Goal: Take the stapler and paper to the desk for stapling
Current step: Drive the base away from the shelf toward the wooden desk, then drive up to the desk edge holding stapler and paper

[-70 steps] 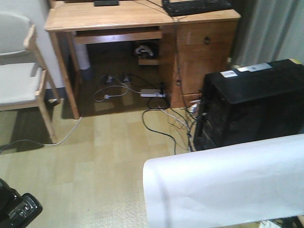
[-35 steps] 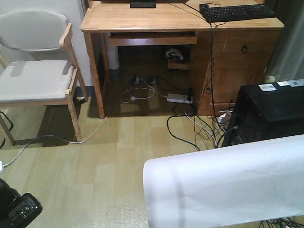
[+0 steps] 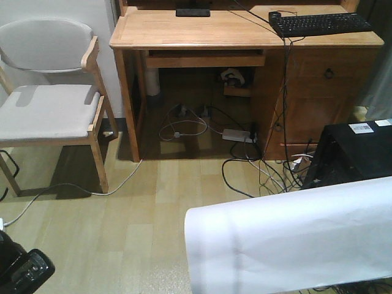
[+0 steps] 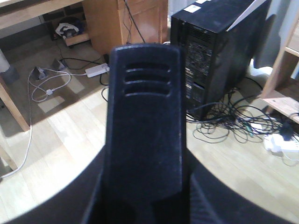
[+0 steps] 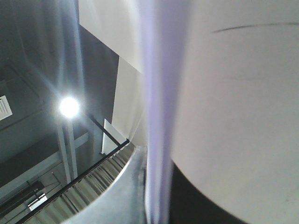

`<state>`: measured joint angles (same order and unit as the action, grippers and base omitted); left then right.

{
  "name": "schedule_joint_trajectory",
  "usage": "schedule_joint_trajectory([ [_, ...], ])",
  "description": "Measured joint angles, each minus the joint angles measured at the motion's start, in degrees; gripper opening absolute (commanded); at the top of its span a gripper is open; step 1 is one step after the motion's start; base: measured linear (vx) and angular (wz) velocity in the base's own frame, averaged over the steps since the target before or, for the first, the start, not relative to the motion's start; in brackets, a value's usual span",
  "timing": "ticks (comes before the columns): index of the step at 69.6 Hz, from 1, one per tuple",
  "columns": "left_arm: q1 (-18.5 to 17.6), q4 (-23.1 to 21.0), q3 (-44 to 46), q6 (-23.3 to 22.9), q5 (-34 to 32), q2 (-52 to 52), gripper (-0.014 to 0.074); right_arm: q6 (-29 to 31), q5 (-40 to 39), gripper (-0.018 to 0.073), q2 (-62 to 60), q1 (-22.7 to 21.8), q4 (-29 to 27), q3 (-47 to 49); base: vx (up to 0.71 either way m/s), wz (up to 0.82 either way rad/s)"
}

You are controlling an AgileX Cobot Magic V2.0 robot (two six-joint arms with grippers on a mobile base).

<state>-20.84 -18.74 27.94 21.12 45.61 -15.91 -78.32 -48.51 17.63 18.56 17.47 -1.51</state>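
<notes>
Paper (image 3: pixel 294 239) white, plain, curled, up off the desk (image 3: pixel 184 30); right gripper hidden behind it. Left gripper (image 3: pixel 23 272) dark, can't tell its grip. Computer tower (image 3: pixel 358 153) labels unreadable.

white paper (image 3: pixel 294 239), light grained-wood desk (image 3: pixel 184 29), black keyboard (image 3: pixel 321 23), grey-cushioned chair (image 3: pixel 43 110).

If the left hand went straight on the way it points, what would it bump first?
Likely the desk's wooden cabinet, left of the black computer tower; depth is unclear, so maybe the floor.
</notes>
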Motion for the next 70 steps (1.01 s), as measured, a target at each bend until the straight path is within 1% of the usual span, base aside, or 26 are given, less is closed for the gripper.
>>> schedule_joint_trajectory([
  [35, 0.0, 0.0, 0.0, 0.0, 0.0, 0.0, -0.0006, 0.0, 0.0, -0.0006, 0.0, 0.0, 0.0, 0.0, 0.23, -0.01],
  [70, 0.0, 0.0, 0.0, 0.0, 0.0, 0.0, -0.0006, 0.0, 0.0, -0.0006, 0.0, 0.0, 0.0, 0.0, 0.30, -0.04],
])
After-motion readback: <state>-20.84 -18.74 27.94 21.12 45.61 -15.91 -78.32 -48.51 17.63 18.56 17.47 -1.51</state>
